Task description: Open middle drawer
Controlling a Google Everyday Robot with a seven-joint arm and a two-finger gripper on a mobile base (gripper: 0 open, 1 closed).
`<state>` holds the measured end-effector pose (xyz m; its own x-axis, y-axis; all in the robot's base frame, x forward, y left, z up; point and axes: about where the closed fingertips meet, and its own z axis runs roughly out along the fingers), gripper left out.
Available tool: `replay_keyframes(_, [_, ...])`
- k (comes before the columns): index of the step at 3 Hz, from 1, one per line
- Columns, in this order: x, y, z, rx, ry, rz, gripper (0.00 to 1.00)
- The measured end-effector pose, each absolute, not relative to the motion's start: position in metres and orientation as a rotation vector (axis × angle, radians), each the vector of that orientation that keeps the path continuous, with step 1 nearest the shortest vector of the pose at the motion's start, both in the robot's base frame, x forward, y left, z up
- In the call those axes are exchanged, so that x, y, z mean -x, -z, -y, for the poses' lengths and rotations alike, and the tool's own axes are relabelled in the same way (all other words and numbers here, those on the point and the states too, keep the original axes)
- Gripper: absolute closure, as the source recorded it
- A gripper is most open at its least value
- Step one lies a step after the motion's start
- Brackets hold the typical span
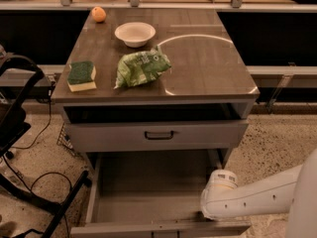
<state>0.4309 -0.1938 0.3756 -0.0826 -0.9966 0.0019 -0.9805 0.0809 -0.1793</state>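
Speckled floor (282,143) all round, and parked on it is a grey cabinet (153,99) with a brown wood-look top (213,63), backed up against a dark wall panel with a pale ledge running along it. On the top there's a small orange (98,14) at the far left corner and a white bowl (134,33) just to its right. A crumpled green bag (142,68) lies roughly mid-top, and a green-and-yellow sponge (81,75) sits near the left front edge, apart from the bag. There's also a bright ring of reflected light on the right half. Under the top is a dark slot, then the taller-fronted grey drawer (109,135) with a black bar handle (159,135) dead centre. Below that, the middle drawer (148,192) is pulled way out toward the camera, so you look straight down onto its grey floor. Its front panel runs along the bottom edge of the view. The white robot arm (262,197) comes in from the lower right. The gripper (218,192) end of it sits at the front right corner of the middle drawer, just above the front panel. Honestly can't make out whether the gripper is spread or clamped, it's just a rounded white lump from this angle. Off to the left are a black metal frame (69,202) and some black cables (47,173) trailing on the floor.
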Motion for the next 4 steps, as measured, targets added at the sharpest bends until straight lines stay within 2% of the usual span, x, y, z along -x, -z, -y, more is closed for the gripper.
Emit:
replay_keyframes(1, [-0.406,-0.383,0.201,2.111,0.179,-2.215,1.00])
replay_keyframes(2, [-0.381,-0.390,0.207,2.173,0.143,-2.213,0.85])
replay_keyframes(4, [-0.380,-0.389,0.207,2.175,0.140,-2.214,0.39])
